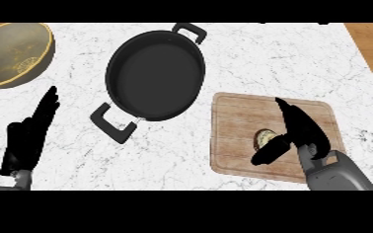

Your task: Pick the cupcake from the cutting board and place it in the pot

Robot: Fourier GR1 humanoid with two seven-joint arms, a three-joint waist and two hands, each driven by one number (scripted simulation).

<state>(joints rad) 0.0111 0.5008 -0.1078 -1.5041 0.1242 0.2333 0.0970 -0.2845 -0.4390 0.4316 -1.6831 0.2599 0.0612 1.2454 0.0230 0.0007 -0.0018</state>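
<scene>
- Cupcake (265, 136) on the cutting board (237, 113), toward its lower middle, partly hidden
- Right hand (299, 128) over the board, fingers straight, thumb spread wide, cupcake in the gap between; whether touching, cannot tell
- Pot (155, 76) on the table (277, 54), up and left of the board
- Left hand (25, 138) far left of the board, open, fingers up

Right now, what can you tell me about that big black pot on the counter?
The pot is round, black and metal-looking, with a dark grey inside that holds nothing. Two loop handles stick out, one toward the far right, one toward the near left. It sits upright on the white marble counter, between a yellowish bowl and the wooden cutting board, touching neither.
</scene>
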